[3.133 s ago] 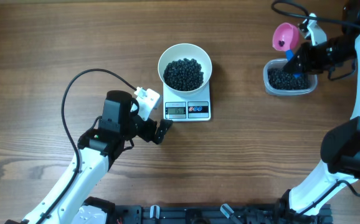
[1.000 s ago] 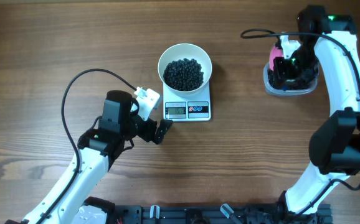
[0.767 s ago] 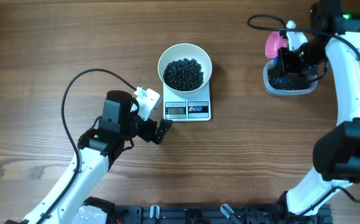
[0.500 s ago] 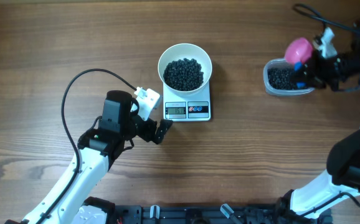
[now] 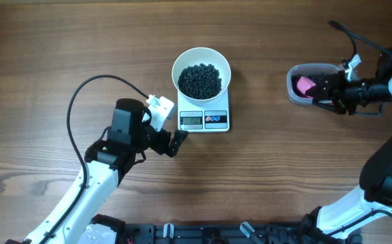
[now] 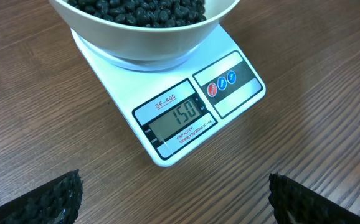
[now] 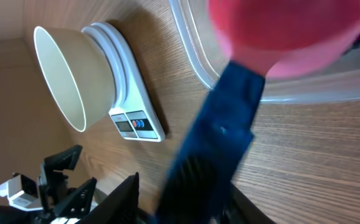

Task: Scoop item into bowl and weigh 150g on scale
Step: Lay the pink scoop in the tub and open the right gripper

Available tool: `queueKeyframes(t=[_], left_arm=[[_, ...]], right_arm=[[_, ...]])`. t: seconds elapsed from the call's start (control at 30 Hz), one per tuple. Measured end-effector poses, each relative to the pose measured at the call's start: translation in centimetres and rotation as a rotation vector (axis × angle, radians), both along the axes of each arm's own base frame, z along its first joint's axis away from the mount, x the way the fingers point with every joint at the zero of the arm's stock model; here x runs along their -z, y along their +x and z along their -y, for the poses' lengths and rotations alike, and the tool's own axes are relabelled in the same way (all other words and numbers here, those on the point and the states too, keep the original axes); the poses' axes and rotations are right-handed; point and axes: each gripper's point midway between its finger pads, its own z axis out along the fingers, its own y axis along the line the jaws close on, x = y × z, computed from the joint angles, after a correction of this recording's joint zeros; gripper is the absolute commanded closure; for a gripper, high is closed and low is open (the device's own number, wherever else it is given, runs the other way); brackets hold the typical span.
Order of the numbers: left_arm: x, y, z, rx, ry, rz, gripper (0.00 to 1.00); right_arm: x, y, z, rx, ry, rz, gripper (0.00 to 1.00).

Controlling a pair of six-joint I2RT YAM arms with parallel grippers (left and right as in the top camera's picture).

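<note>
The white bowl (image 5: pixel 201 59) stands on the scale (image 5: pixel 205 120) and holds a heap of the item, black beans (image 5: pixel 199 80). In the left wrist view the scale (image 6: pixel 167 106) reads 150 under the bowl (image 6: pixel 142 43). My left gripper (image 5: pixel 176 142) hovers open just in front of the scale, nothing between its fingers (image 6: pixel 49 199). My right gripper (image 5: pixel 329 91) is at the clear tub (image 5: pixel 293 87). The pink scoop (image 5: pixel 306 85) lies in the tub. Its blurred blue handle (image 7: pixel 223 137) sits between the parted jaws, with a gap on the left side.
The clear tub (image 7: pixel 189 56) holds more beans under the scoop's pink head (image 7: pixel 286 25). A black cable (image 5: pixel 87 95) loops left of the bowl. The left arm (image 5: pixel 101 176) runs to the front edge; the right arm (image 5: pixel 386 169) fills the right side.
The right arm turned over the tub with the scoop and lowered it; the scoop now lies in the tub and the jaws have parted. The left arm, bowl and scale have not moved.
</note>
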Motion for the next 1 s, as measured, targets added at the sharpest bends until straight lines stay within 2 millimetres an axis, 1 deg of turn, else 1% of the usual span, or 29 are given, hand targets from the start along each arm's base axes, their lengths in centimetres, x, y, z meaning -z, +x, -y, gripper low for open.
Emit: queueKeyframes(t=[0.17,0.23,0.37,0.43,0.5,0.57,0.67,0.7,0.73,0.8,0.83,0.87,0.93,1.0], left_arm=[[0.0,0.0,0.0,0.000,0.000,0.000,0.00],[0.0,0.0,0.0,0.000,0.000,0.000,0.00],[0.0,0.0,0.0,0.000,0.000,0.000,0.00],[0.0,0.0,0.0,0.000,0.000,0.000,0.00],[0.0,0.0,0.0,0.000,0.000,0.000,0.00],[0.0,0.0,0.0,0.000,0.000,0.000,0.00],[0.0,0.0,0.0,0.000,0.000,0.000,0.00],[0.0,0.0,0.0,0.000,0.000,0.000,0.00],[0.0,0.0,0.0,0.000,0.000,0.000,0.00],[0.0,0.0,0.0,0.000,0.000,0.000,0.00],[0.0,0.0,0.0,0.000,0.000,0.000,0.00],[0.0,0.0,0.0,0.000,0.000,0.000,0.00],[0.0,0.0,0.0,0.000,0.000,0.000,0.00],[0.0,0.0,0.0,0.000,0.000,0.000,0.00]], right_arm=[[-0.1,-0.3,-0.2,0.008,0.012,-0.020,0.60],[-0.1,-0.3,-0.2,0.008,0.013,-0.022,0.58],[-0.2,-0.7,-0.4,0.010,0.024,-0.043,0.35],[-0.5,-1.0,-0.5,0.011,0.032,-0.060,0.30],[-1.5,-0.6,-0.3,0.011,0.016,-0.024,0.26],[-4.1,0.0,0.0,0.010,-0.029,0.062,0.23],[-10.8,-0.1,0.4,0.019,-0.151,0.269,0.19],[-12.6,-0.4,0.5,0.033,-0.185,0.317,0.15],[-14.7,-0.9,0.5,0.054,-0.225,0.375,0.01],[-17.2,-1.8,0.6,0.114,-0.264,0.426,0.00],[-18.6,-2.6,0.5,0.173,-0.276,0.440,0.00],[-19.6,-3.4,0.4,0.217,-0.278,0.446,0.00],[-20.6,-4.2,0.3,0.296,-0.265,0.429,0.00],[-20.5,-4.9,0.4,0.348,-0.255,0.381,0.00]])
